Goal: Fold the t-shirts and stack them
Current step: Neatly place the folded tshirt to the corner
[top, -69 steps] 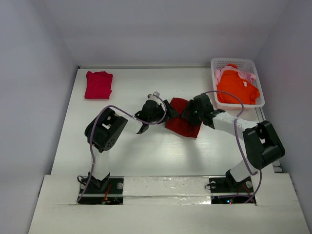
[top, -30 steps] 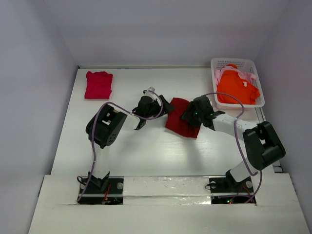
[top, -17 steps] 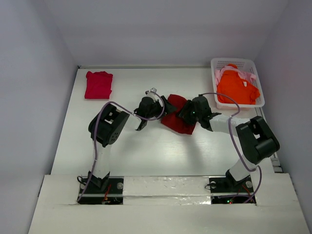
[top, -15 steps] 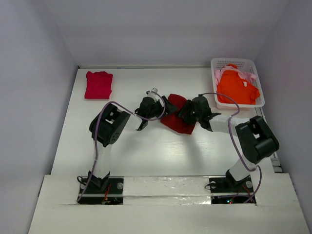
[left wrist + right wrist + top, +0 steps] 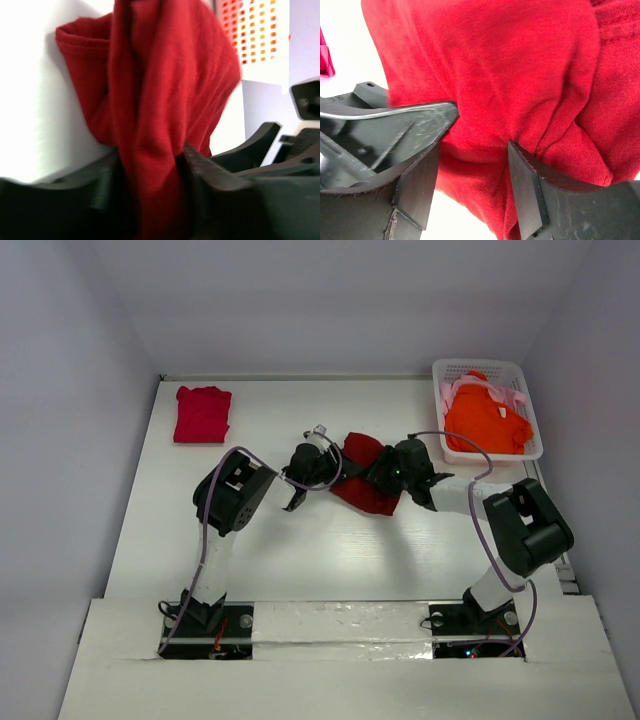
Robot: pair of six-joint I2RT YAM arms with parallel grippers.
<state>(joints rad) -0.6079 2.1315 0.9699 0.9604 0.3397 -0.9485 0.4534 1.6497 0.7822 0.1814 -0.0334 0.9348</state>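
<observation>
A folded dark red t-shirt lies bunched at mid-table between both grippers. My left gripper has come in from the left, and its jaws press the cloth from both sides in the left wrist view, so the left gripper is shut on it. From the right, my right gripper is at the same shirt with its fingers apart and open space between them. A folded crimson-pink t-shirt rests at the far left. An orange t-shirt and a pale pink one lie in the basket.
The white lattice basket stands at the far right corner, and its wall shows behind the red cloth in the left wrist view. White walls close the table on the left, back and right.
The left gripper has closed on the dark red shirt's left edge. The right gripper pushed left, bunching the shirt narrower.
</observation>
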